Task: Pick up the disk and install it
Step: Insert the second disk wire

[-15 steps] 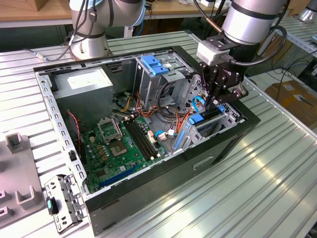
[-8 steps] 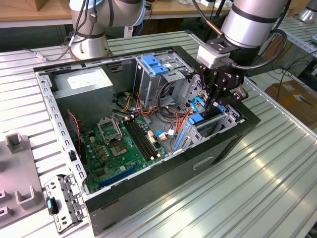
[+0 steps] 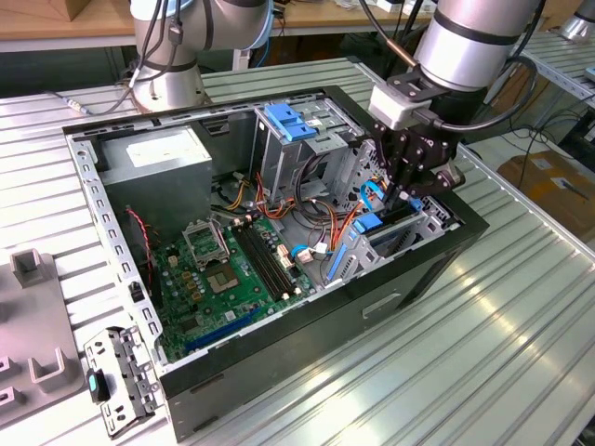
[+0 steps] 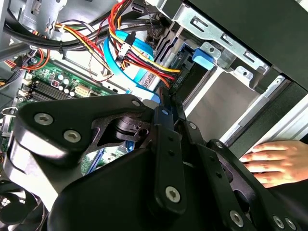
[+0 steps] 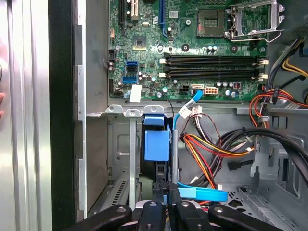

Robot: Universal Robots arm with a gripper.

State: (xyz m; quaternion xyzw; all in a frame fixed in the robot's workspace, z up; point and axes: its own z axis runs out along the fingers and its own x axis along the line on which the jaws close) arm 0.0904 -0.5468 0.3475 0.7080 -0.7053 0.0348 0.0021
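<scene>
End effector (image 3: 407, 186) over the drive bay, fingers together, gripping something thin.
The disk (image 5: 157, 144) sits edge-up in the bay (image 5: 126, 159) directly below the fingertips; a hand (image 4: 274, 161) rests beside the case (image 3: 409, 279).

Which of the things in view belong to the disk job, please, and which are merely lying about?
Job:
tool
disk, blue-edged, in the bay by the tool
bay

Lying about:
motherboard
power supply
cables
blue latch
loose bracket
a person's hand
</scene>
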